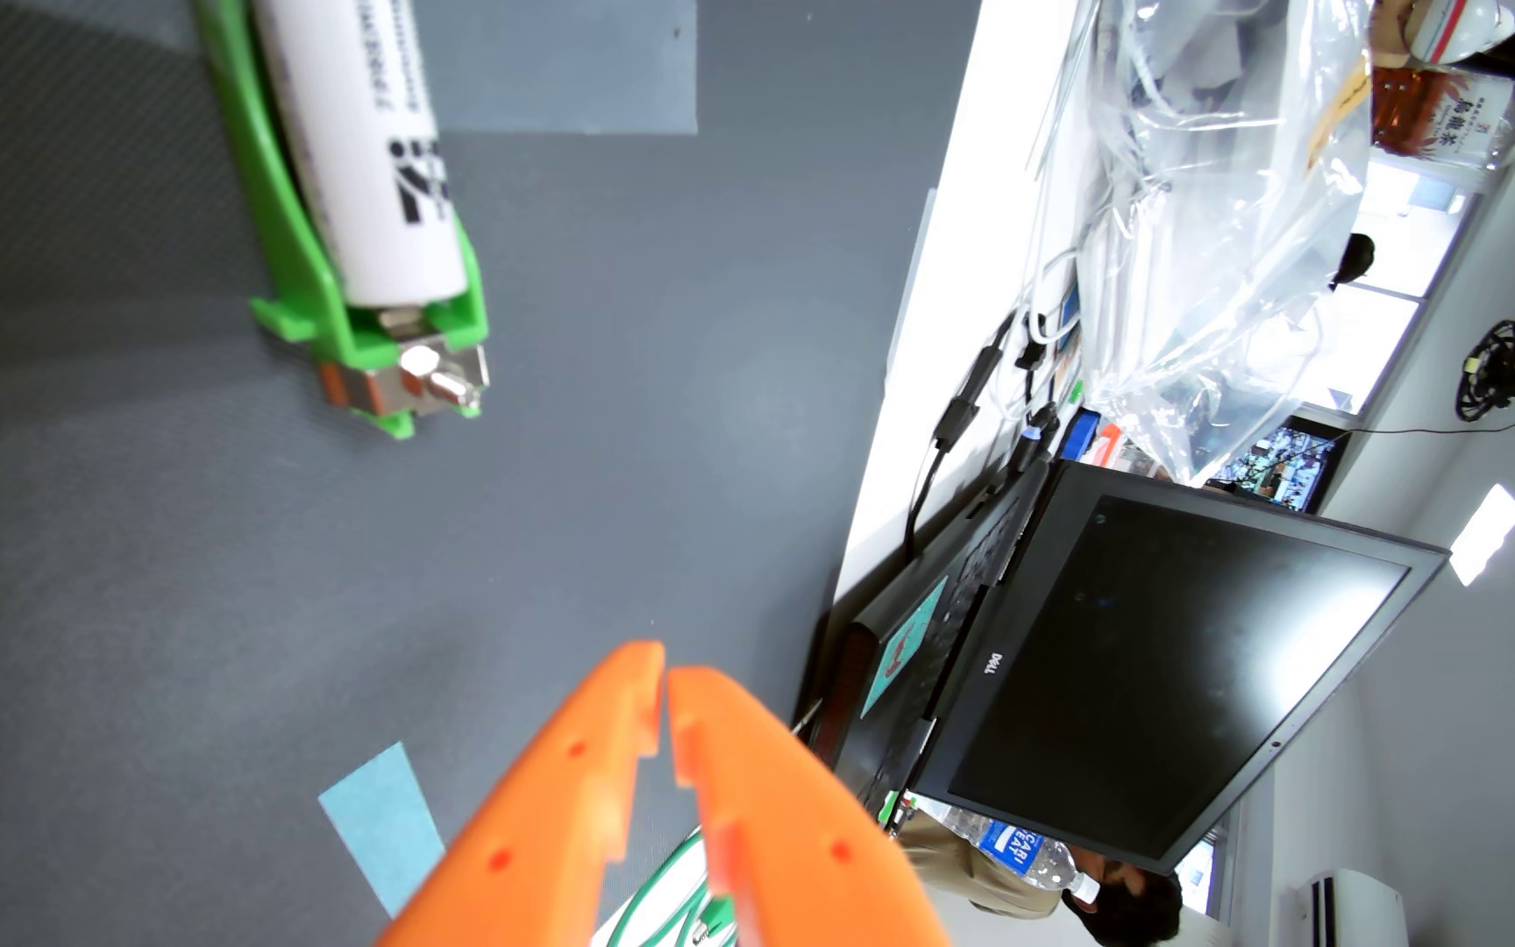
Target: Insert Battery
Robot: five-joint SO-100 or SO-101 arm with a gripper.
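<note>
Orange fingers of the gripper (665,672) rise from the bottom edge of the wrist view, and their tips stand almost together, with only a thin slit between them. Nothing sits in that slit, so the gripper is closed on nothing and touches none of the things on the mat. Lower down, the gap between the two fingers widens, and green cables (663,888) show through it.

The white cylindrical battery (376,155) lies well apart from the gripper, in the upper left of the view. It rests lengthwise in a green holder (298,273), whose walls run along both of its sides (black print marks the battery's casing, too blurred to read). Its near end comes up to a metal contact block with a small bolt (435,378) at the end of the holder.

Holder and battery lie on a dark grey mat (189,565). A light blue strip of tape (380,824) lies on the mat just left of the gripper's fingers, and a paler grey rectangle (567,64) lies beside the battery at the top. To the right, an open Dell laptop (1145,674) with a dark screen stands past the mat's edge, with a clear plastic bag (1227,228) beyond it.
</note>
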